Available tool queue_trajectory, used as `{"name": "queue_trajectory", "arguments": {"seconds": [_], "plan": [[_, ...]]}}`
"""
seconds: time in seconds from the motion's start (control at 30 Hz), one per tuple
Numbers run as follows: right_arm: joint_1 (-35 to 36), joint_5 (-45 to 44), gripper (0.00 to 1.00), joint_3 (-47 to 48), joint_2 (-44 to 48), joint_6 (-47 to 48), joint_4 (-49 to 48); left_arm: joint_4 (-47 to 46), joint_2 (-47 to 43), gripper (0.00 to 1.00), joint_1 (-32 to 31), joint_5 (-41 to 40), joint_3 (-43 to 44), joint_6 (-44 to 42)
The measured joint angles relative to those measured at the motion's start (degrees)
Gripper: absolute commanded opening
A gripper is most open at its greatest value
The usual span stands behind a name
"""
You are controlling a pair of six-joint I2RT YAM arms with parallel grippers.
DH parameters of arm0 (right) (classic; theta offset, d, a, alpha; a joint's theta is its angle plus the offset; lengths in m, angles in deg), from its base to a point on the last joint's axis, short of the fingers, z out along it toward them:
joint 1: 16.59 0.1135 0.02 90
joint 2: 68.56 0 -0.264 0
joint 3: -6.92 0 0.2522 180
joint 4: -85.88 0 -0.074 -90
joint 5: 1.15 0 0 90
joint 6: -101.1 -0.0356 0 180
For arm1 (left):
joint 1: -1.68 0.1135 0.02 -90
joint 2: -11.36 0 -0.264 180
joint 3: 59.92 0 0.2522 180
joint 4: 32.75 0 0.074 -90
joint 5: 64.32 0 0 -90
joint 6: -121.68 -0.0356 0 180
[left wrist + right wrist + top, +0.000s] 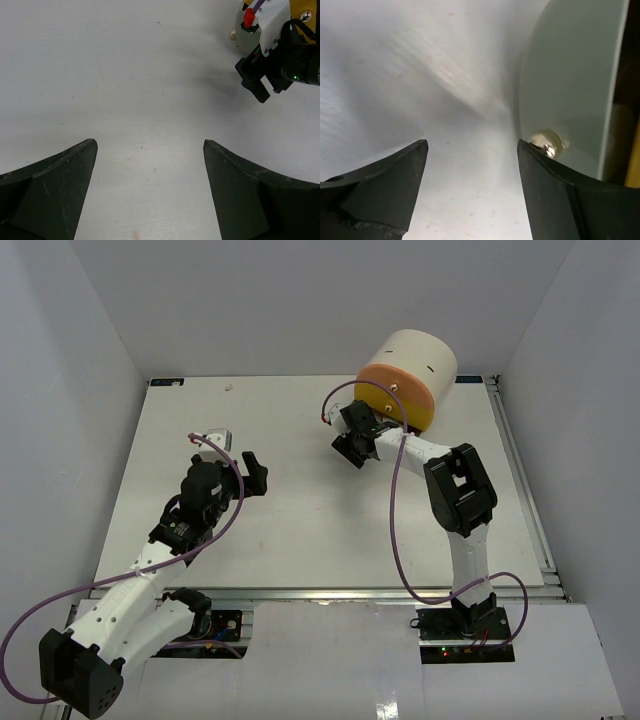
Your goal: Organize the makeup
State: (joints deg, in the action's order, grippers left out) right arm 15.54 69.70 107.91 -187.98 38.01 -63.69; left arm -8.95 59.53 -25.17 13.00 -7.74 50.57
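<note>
Table: a flat white table top (pixel 300 530).
Big tub: a tall, round cream tub (pixel 415 350) stands at the far right of the table. It has an orange curved drawer front (pixel 395 405).
Left hand: the black left gripper (pixel 150 146) hangs over the table, well apart from the tub. Its two fingers are spread wide and hold nothing.
Right hand: the black right gripper (pixel 472 144) is low beside the tub. Its fingers are apart with nothing between them.
Knob: a small shiny round knob (pixel 547 142) sits on a pale grey curved drawer front (pixel 570 75), just beside one right finger tip.
Makeup: I cannot tell where it is from these views.
</note>
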Motion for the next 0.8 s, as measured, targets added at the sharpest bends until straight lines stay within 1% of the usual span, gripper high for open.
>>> {"name": "queue_trajectory", "arguments": {"seconds": [0.1, 0.3, 0.57, 0.8], "plan": [[0.1, -4.8, 0.9, 0.1, 0.0, 0.1, -2.2, 0.0, 0.1, 0.98, 0.0, 0.0, 0.0, 0.0], [-0.6, -11.9, 0.9, 0.1, -0.2, 2.0, -5.7, 0.0, 0.7, 0.98, 0.0, 0.0, 0.0, 0.0], [-0.6, -15.1, 0.9, -0.2, -0.2, 5.1, -8.8, 0.0, 1.3, 0.98, 0.0, 0.0, 0.0, 0.0], [-1.0, -16.1, 0.9, -3.9, 0.1, 8.1, -11.6, 0.0, 1.4, 0.98, 0.0, 0.0, 0.0, 0.0]]}}
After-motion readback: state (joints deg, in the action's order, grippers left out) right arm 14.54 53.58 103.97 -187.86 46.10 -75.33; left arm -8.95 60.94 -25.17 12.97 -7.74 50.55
